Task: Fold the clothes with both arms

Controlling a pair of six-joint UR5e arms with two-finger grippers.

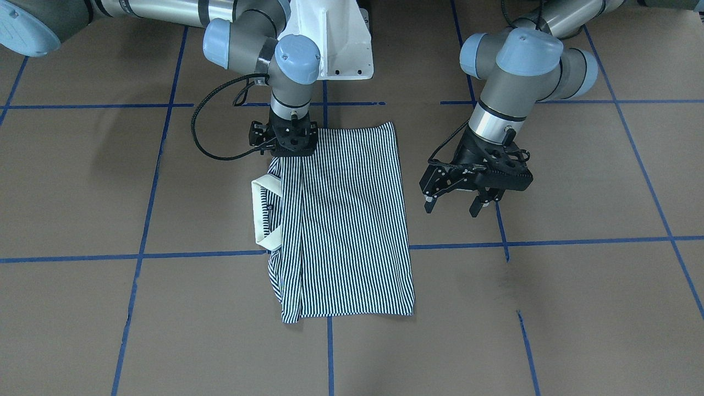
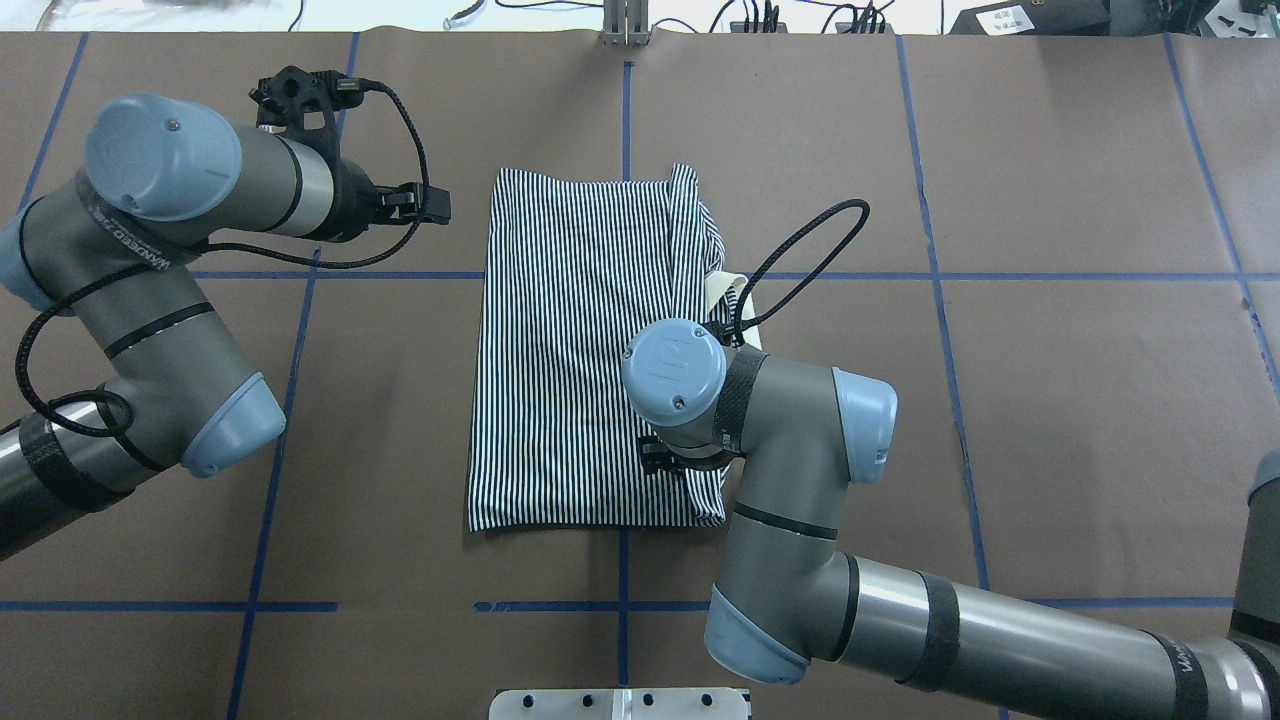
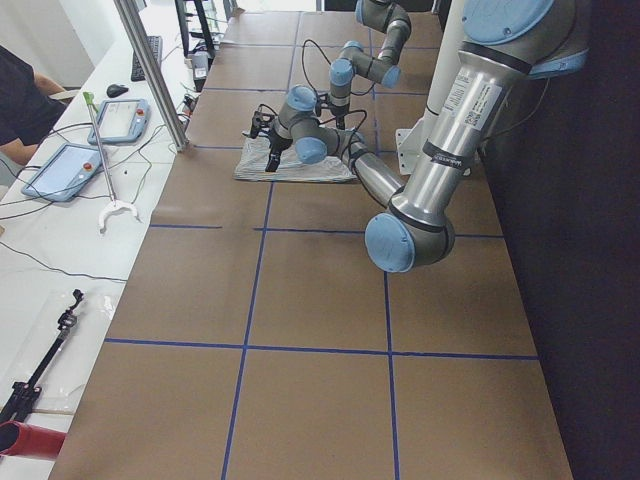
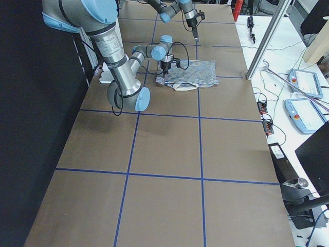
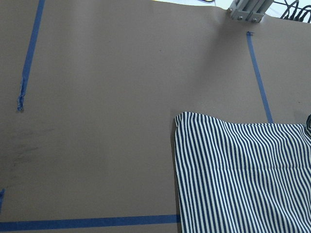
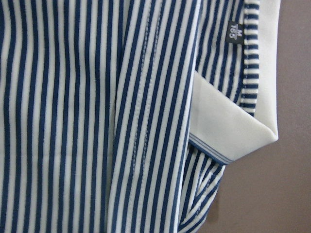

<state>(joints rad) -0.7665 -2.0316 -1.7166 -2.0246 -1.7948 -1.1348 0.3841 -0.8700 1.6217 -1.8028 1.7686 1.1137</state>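
The clothes are one navy-and-white striped polo shirt point(image 1: 352, 220), folded into a long rectangle and lying flat on the brown table point(image 2: 1050, 400). Its cream collar point(image 1: 258, 212) sticks out on the side towards my right arm. My right gripper point(image 1: 287, 148) points straight down onto the shirt's corner nearest the robot base; its fingers are hidden. The right wrist view is filled by striped cloth point(image 6: 73, 121) and the collar point(image 6: 233, 121). My left gripper point(image 1: 452, 209) hangs open and holds nothing, above bare table beside the shirt's other long edge. The shirt's far corner point(image 5: 243, 179) shows in the left wrist view.
The white pedestal base point(image 1: 335, 44) stands just behind the shirt. Blue tape lines point(image 2: 620, 275) grid the table. Beyond the far edge run a metal post point(image 3: 150, 70), tablets point(image 3: 70, 170) and cables, with a person's arm point(image 3: 20, 100) there.
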